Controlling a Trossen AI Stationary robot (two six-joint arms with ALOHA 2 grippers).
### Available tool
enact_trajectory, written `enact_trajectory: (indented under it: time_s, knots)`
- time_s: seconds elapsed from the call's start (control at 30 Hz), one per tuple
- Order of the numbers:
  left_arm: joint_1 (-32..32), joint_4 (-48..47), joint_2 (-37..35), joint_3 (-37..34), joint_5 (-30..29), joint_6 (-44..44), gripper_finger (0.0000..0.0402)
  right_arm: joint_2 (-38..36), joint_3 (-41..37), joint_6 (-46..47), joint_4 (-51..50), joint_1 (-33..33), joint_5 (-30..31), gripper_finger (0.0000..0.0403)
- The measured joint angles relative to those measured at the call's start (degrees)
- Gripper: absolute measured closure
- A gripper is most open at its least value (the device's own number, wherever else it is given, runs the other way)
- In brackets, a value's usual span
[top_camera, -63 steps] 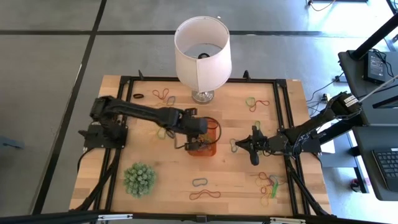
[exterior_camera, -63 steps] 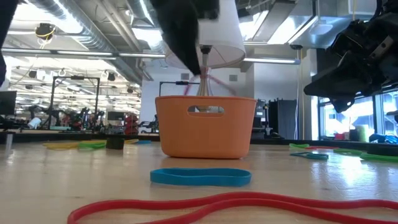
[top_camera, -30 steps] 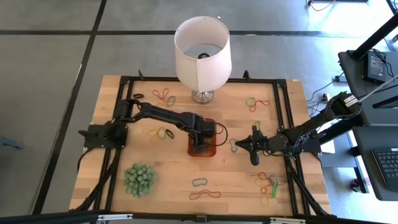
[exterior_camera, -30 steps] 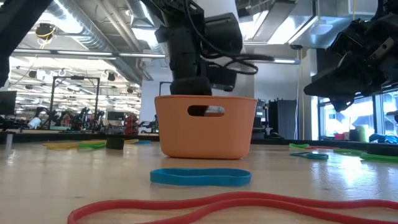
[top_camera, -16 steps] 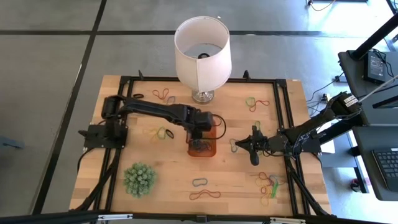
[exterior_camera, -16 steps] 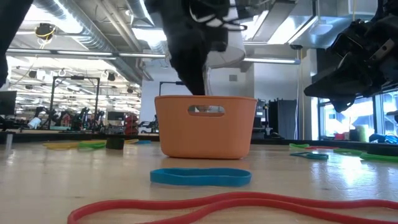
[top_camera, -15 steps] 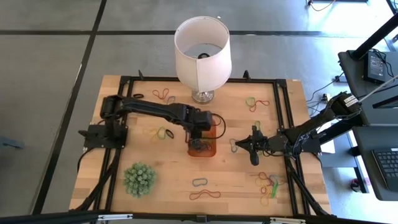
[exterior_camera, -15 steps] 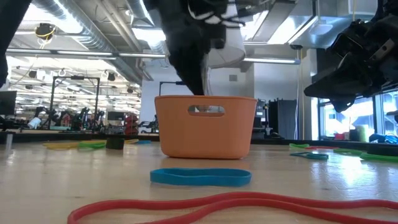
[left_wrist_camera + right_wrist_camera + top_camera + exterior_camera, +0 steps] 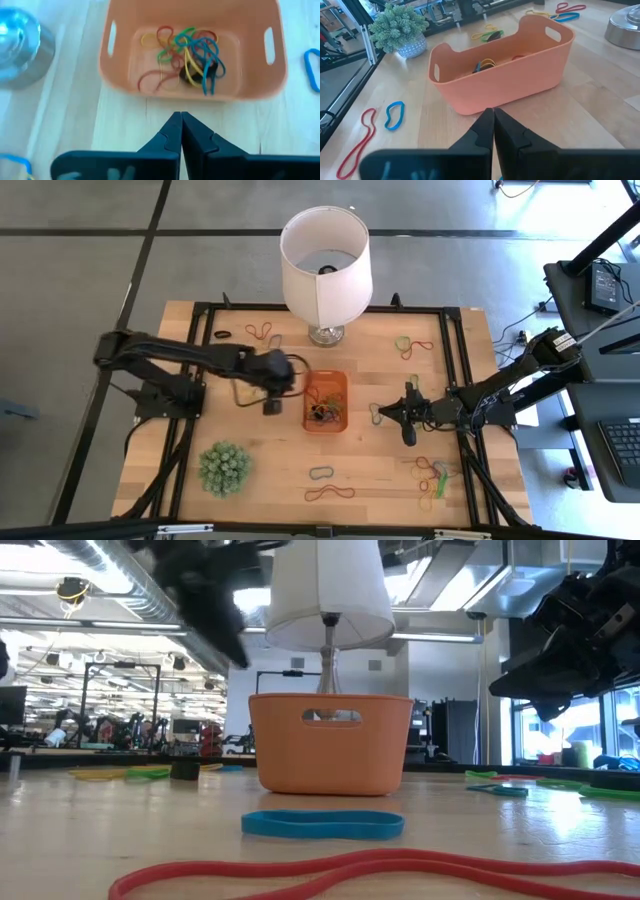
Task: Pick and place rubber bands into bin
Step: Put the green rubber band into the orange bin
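Observation:
The orange bin [image 9: 326, 402] stands mid-table with a tangle of rubber bands [image 9: 187, 52] inside, in red, yellow, green, blue and black. More rubber bands lie loose on the wood, such as a blue one [image 9: 322, 473] and a red one [image 9: 330, 493] near the front edge. My left gripper [image 9: 181, 117] is shut and empty, raised just left of the bin [image 9: 190, 95] and tipped down toward it. My right gripper [image 9: 493, 112] is also shut and empty. It waits right of the bin [image 9: 505, 75], pointing at it.
A white lamp [image 9: 325, 260] stands behind the bin, its metal base [image 9: 20, 45] close to my left gripper. A spiky green plant [image 9: 224, 468] sits front left. Loose bands cluster at the back [image 9: 262, 332], back right [image 9: 412, 345] and front right [image 9: 432, 475].
My left gripper has moved from over the bin and drawn back toward the table's left edge, tipping less steeply down. The bin and the bands in it have stayed in place.

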Motion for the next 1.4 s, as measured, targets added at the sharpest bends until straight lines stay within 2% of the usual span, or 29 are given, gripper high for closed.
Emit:
enact_trajectory:
  time_s: [0.17, 0.37, 0.57, 0.7, 0.77, 0.83, 0.9, 1.07, 1.17, 1.27, 1.4]
  knots:
    - [0.0, 4.4, -10.8, -12.2, -0.8, -3.3, 0.04, 0.0, 0.0, -1.8, 0.0, -0.6, -0.1, 0.0386]
    - [0.0, 9.5, -20.3, -23.6, -1.4, -6.7, 0.0399, 0.0, 0.0, -1.6, 0.1, -2.7, 0.0, 0.0386]
    - [0.0, 16.3, -26.6, -31.5, -1.4, -7.1, 0.04, 0.0, 0.0, -1.7, 2.3, -6.0, 0.7, 0.0386]
    - [0.0, 19.9, -29.3, -35.0, -1.4, -5.2, 0.0399, 0.0, 3.2, -5.2, 3.6, -10.2, 7.1, 0.0386]
    - [0.0, 21.6, -30.2, -36.2, -1.4, -4.7, 0.04, 0.0, 6.5, -9.6, 1.1, -13.0, 7.8, 0.0386]
    - [0.0, 21.7, -30.5, -36.6, -1.4, -4.7, 0.0401, 0.0, 11.2, -12.3, -5.5, -16.2, 7.8, 0.0386]
    - [0.0, 21.6, -30.6, -36.8, -1.4, -4.7, 0.0399, 0.0, 17.2, -13.2, -16.7, -20.0, 7.8, 0.0386]
    - [0.0, 21.6, -30.6, -36.8, -1.4, -4.7, 0.0397, 0.0, 33.2, -3.0, -53.8, -31.8, 6.5, 0.0386]
    - [0.0, 21.7, -30.6, -36.8, -1.4, -4.7, 0.0399, 0.0, 39.9, 0.6, -69.4, -39.4, 3.3, 0.0386]
    - [0.0, 21.7, -30.5, -36.8, -1.4, -4.7, 0.04, 0.0, 43.8, 1.7, -77.9, -47.2, -2.4, 0.0385]
    - [0.0, 21.7, -30.5, -36.8, -1.4, -4.7, 0.0396, 0.0, 44.9, 0.2, -80.4, -56.9, -11.1, 0.0363]
